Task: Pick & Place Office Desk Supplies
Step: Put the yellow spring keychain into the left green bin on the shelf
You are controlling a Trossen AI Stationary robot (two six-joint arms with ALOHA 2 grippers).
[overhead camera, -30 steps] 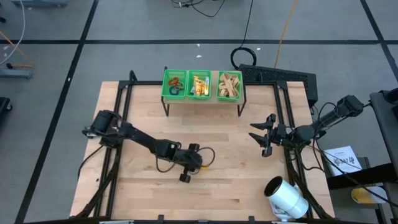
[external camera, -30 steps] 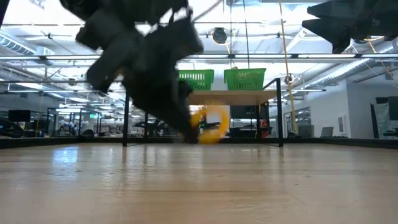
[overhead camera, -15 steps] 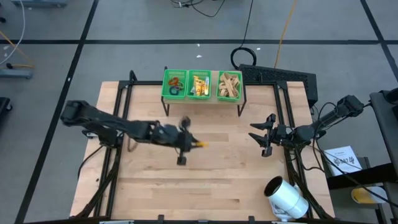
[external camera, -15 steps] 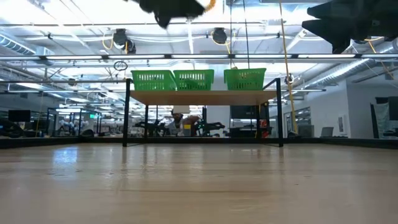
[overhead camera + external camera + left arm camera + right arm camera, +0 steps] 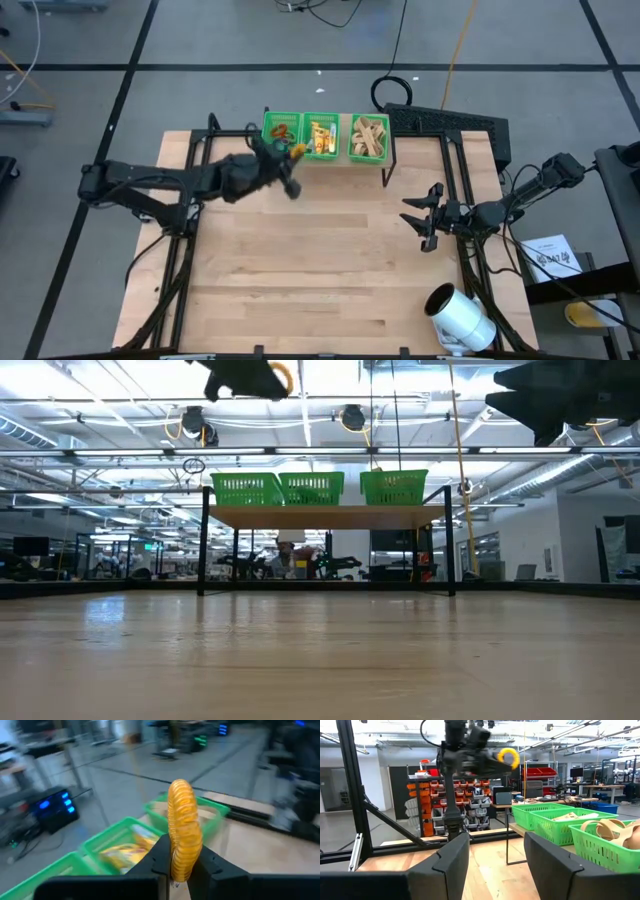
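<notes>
1. My left gripper [image 5: 291,152] was clamped tight on a yellow-orange ribbed ring of tape-roll shape [image 5: 184,836], which stood upright between my two fingers.

2. I held it raised above the wooden table [image 5: 330,280], at the front edge of the row of three green mesh plastic bins [image 5: 323,136] on their black-legged stand; the leftmost bin lay just ahead of my fingertips.

3. That left bin [image 5: 280,134] already held a few small orange, red and green rings. The middle bin [image 5: 320,136], slightly to one side of my grip, held yellow oblong pieces, and the far bin [image 5: 369,137] held tan rubber-band loops.

4. My right gripper [image 5: 428,218] hung idle at the table's far right side, well apart from the bins, its fingers spread and holding nothing.

5. A large white cylinder [image 5: 461,318] lay near the table's front right corner, well away from both my grippers.

6. I could see no other loose supply on the open tabletop, so I judged the sorting was nearly done, with this ring possibly the last piece.

7. What remained, as I judged it: carry the ring forward over the bin of rings, let it go there, and draw my left arm back.
</notes>
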